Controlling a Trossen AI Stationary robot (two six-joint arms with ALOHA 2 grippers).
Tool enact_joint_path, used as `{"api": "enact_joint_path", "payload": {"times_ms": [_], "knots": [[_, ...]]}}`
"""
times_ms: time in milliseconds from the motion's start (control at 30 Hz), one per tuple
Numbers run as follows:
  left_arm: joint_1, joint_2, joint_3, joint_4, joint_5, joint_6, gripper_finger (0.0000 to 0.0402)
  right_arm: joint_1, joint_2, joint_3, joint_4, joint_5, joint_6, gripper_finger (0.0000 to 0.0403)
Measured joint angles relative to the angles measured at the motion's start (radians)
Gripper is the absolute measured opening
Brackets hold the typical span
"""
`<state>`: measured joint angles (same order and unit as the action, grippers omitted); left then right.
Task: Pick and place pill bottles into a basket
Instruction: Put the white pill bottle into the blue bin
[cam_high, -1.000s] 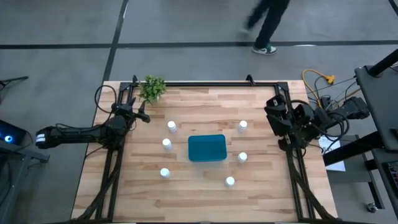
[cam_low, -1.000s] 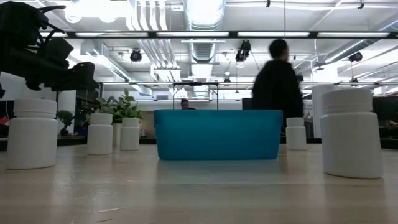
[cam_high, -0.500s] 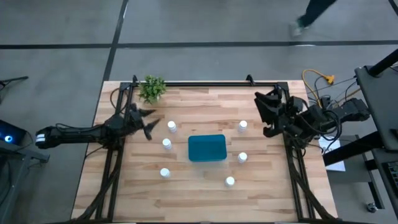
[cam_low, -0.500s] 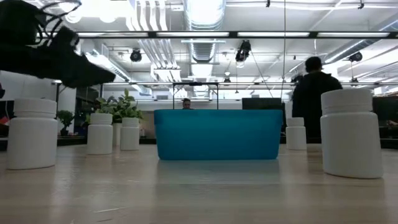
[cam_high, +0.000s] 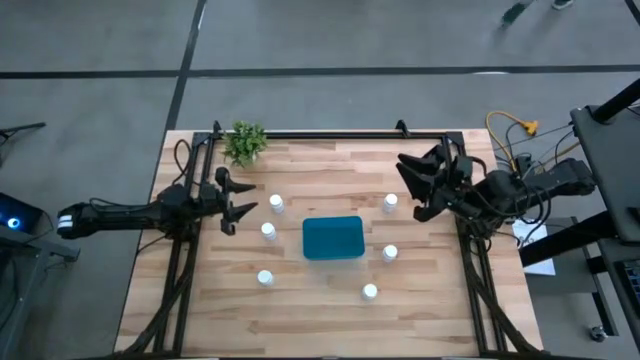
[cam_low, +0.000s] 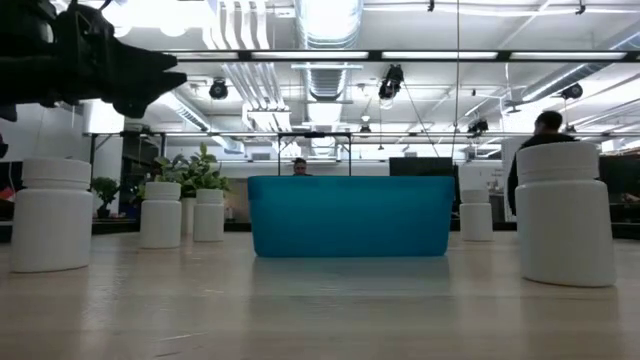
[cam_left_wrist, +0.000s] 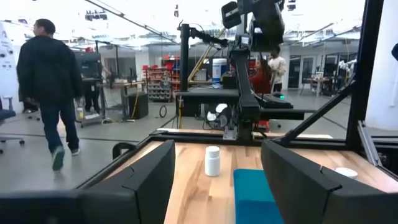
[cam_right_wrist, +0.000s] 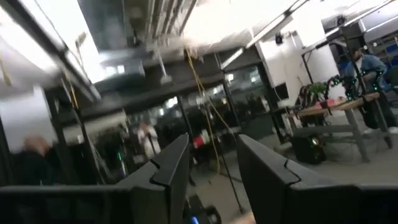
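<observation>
No legible text, label or number — bottles, basket, room signs all unreadable.

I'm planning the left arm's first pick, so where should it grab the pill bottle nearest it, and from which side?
Take the upright pill bottle across its round body, below the cap, coming from above. It stands clear of the others, and the left gripper is open beside it.

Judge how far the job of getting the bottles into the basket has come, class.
Nothing is done yet: the basket looks empty, and all six bottles stand on the table around it, three on the left and three on the right. In hand: the left gripper, open, is near the upper-left bottle; the right gripper, open, is near the upper-right bottle. Neither holds anything. All six placements remain.
</observation>
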<state>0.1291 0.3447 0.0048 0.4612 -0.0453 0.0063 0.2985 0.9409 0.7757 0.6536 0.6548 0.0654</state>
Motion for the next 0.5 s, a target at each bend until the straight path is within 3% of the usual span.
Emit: {"api": "enact_joint_path", "payload": {"times_ms": [100, 333, 433, 500], "knots": [[0.000, 0.000, 0.000, 0.001, 0.007, 0.000, 0.0222, 0.000, -0.027, 0.068, -0.264, 0.000, 0.054, 0.0128], [0.000, 0.002, 0.000, -0.027, 0.009, 0.000, 0.0222, 0.000, -0.019, 0.364, -1.104, -0.041, 0.291, 0.0128], [0.000, 0.002, 0.000, -0.033, 0.010, 0.024, 0.0222, 0.000, -0.002, 0.455, -1.300, -0.094, 0.331, 0.0128], [0.000, 0.000, 0.000, -0.017, 0.010, 0.039, 0.0222, 0.000, 0.003, 0.483, -1.338, -0.111, 0.332, 0.0128]]}}
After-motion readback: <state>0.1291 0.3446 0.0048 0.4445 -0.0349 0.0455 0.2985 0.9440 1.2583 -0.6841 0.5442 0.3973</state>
